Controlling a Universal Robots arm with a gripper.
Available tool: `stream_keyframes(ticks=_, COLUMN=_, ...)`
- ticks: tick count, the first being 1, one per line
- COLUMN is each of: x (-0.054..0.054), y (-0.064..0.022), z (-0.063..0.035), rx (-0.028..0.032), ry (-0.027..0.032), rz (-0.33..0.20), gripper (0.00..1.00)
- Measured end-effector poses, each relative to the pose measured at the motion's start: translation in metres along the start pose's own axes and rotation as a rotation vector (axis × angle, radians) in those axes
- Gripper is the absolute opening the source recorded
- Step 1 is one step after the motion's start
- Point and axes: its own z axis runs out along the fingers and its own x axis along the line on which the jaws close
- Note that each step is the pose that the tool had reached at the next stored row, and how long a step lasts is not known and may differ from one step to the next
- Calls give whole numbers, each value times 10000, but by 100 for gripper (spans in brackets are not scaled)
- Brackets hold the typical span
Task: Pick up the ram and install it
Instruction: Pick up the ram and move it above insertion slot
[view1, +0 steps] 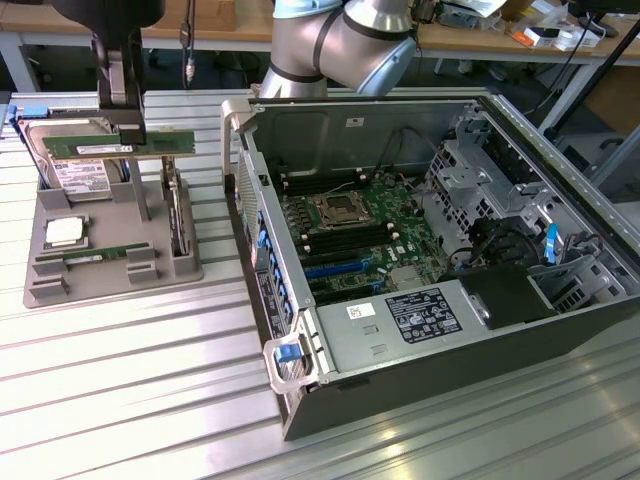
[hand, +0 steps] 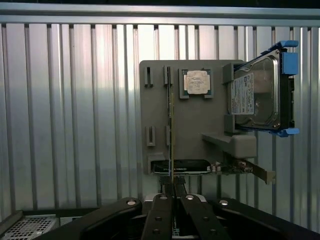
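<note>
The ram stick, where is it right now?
At the exterior view's left, the ram is clamped in the pincer above the grey tray, beside the hard drive and outside the open computer case.

Pincer (view1: 128, 132) clamped on the ram (view1: 168, 141), above the grey tray (view1: 112, 284), open computer case (view1: 440, 330) on the exterior view's right

No text legible: print on hard drive (view1: 80, 178) label, power supply (view1: 424, 316) label and ram (view1: 120, 145) sticker unreadable.
</note>
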Motion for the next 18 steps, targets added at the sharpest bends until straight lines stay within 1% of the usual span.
stream_keyframes(ticks=4, x=-2, y=-70, z=-3, rx=0, ry=0, rz=0, gripper=12)
stream_keyframes(ticks=14, x=-4, y=-187, z=-8, rx=1, ry=0, rz=0, gripper=12)
stream_keyframes(ticks=18, x=-6, y=-259, z=-11, rx=0, ry=0, rz=0, gripper=12)
